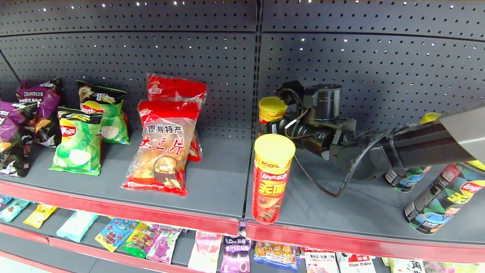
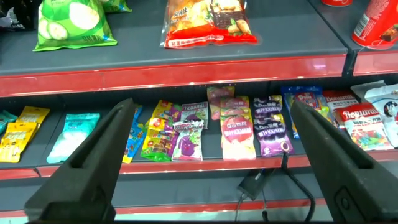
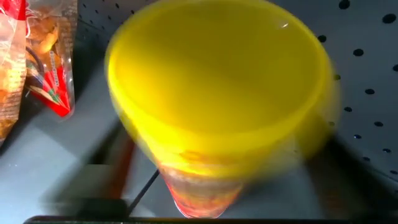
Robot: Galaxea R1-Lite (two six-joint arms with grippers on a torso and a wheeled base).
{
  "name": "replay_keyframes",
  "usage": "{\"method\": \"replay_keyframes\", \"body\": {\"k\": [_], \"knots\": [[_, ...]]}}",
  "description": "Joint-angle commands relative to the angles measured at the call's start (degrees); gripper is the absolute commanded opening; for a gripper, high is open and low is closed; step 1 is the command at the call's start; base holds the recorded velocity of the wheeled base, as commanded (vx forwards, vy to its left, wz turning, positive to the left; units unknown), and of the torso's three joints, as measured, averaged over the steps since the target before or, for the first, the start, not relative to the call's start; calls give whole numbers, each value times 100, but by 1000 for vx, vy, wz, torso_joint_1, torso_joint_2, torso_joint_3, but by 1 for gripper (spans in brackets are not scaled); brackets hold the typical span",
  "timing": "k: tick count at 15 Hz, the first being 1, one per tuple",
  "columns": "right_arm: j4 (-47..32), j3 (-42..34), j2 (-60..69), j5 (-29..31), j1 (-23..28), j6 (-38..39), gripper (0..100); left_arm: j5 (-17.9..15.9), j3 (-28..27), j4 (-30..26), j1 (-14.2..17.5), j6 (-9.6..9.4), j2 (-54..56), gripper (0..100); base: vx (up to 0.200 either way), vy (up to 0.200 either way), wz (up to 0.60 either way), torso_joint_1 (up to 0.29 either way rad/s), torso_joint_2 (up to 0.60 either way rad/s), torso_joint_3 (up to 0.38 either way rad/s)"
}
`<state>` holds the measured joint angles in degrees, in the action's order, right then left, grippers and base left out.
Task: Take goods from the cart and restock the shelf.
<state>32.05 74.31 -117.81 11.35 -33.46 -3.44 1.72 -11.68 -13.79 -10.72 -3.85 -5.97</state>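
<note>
One yellow-lidded can (image 1: 271, 108) stands just beside the right tool (image 1: 270, 128).

Blk arm (image 1: 413, 146), grey shell (image 1: 464, 129), cable (image 1: 322, 185), blk R gripper (image 2: 212, 104)

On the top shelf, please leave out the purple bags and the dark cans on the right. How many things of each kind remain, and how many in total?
green chip bags: 2
red snack bags: 2
yellow-lidded chip cans: 2
Total: 6
</note>
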Motion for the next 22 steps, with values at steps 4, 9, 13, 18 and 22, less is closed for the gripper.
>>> {"method": "replay_keyframes", "body": {"k": [4,9,13,18,22], "knots": [[-6,-75,118,8,6,10,100,-5,8,-1,-1,-1,0,100,0,0,0,0,0,0],[-14,-593,566,8,-2,27,100,-22,8,-1,-1,-1,0,100,0,0,0,0,0,0],[-14,-998,935,8,15,71,100,-40,8,8,-1,-1,0,100,0,0,0,0,0,0],[-14,-1472,1217,-1,77,106,100,-58,8,8,-1,-1,0,100,0,0,0,0,0,0],[-14,-1780,1331,8,244,106,100,-75,8,8,-10,-1,-9,100,0,0,0,0,0,0]]}}
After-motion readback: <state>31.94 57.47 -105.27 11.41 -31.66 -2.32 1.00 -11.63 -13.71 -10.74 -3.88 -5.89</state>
